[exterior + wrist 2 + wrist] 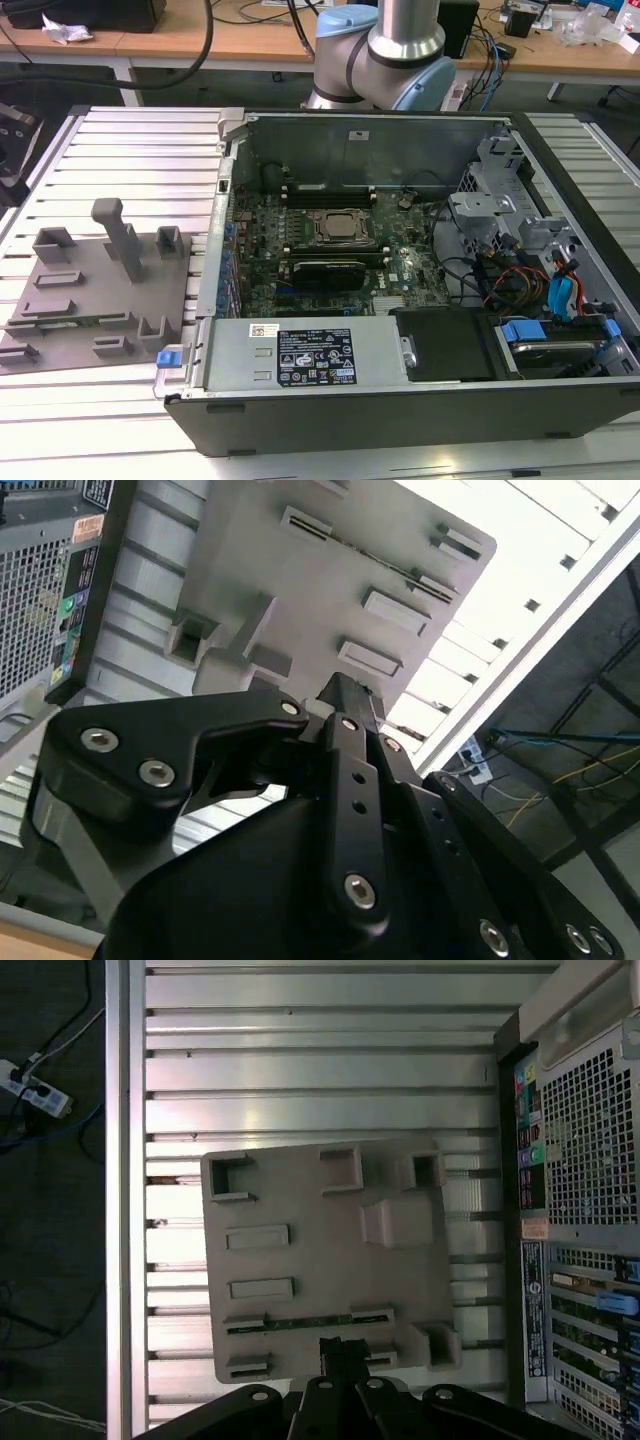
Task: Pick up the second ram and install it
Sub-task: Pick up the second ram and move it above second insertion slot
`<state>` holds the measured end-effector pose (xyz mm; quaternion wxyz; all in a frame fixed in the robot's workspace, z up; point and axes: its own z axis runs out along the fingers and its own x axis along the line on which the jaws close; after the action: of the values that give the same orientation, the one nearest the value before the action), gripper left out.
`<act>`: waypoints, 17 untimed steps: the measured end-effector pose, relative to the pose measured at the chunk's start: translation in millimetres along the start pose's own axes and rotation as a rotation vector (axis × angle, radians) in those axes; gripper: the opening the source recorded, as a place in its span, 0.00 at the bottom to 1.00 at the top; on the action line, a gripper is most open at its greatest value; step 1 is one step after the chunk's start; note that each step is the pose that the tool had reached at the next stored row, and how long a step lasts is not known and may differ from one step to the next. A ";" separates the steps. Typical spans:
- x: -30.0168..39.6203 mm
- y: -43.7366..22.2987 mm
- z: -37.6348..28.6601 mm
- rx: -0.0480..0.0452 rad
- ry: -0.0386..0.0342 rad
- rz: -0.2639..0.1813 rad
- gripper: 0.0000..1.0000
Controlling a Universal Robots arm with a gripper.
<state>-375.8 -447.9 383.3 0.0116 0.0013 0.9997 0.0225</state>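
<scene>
The second ram (305,1320) is a thin green strip standing on edge in a slot of the grey fixture tray (310,1250). In the exterior view the ram (85,320) lies along the front part of the tray (100,290), left of the computer case. My gripper (335,1348) hangs above the tray's edge, close to the ram's slot, with its black fingers drawn together and nothing between them. In the second wrist view the gripper (340,685) points at the tray (300,590), where the ram (370,552) shows as a thin line.
The open computer case (400,410) lies on the ribbed metal table (140,150), with the green motherboard (400,270), cables and drive bays inside. The case's grille (580,1160) is beside the tray. Upright posts (120,235) rise from the tray. Cables lie on the floor past the table edge (118,1210).
</scene>
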 end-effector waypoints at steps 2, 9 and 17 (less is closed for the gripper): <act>0.0 0.0 0.0 -0.0018 0.0034 -0.078 0.11; 0.0 0.0 0.1 -0.0048 0.0118 -0.262 0.11; 0.0 0.0 0.1 -0.0061 0.0172 -0.381 0.11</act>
<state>-375.8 -447.8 383.2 0.0071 -0.1880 0.9819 0.0229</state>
